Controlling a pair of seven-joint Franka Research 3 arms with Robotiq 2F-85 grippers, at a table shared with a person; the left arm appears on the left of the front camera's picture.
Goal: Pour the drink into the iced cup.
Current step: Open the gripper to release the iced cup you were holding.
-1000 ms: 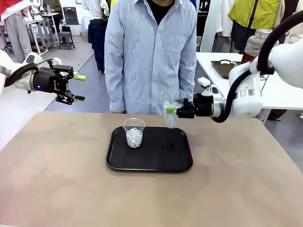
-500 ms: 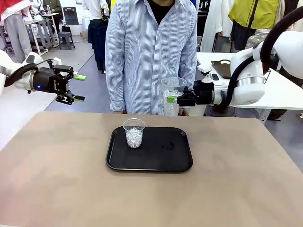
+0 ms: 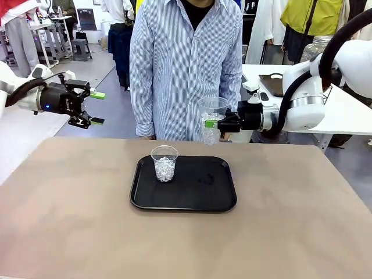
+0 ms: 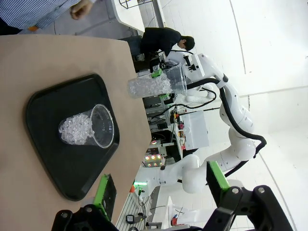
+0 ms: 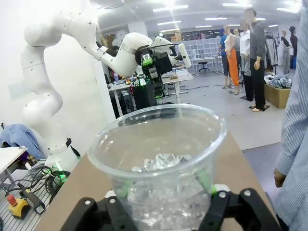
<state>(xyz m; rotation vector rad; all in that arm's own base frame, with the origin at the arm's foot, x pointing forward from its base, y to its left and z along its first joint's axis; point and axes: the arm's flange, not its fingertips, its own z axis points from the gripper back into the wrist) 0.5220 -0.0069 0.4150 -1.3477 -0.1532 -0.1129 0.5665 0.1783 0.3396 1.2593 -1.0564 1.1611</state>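
Right gripper (image 3: 210, 122) clenched on an upright clear cup (image 3: 213, 109), held high beyond the tray (image 3: 183, 204), presumably for pouring into the iced cup (image 3: 164, 163); left gripper (image 3: 97, 108) hangs released.

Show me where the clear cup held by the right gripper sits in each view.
Front view: held cup right of centre, just above the black tray's far edge.
Left wrist view: held cup upper middle, sideways, beyond the tray.
Right wrist view: held cup centre, large, in the right gripper.
Shared landmark: the person's striped shirt.
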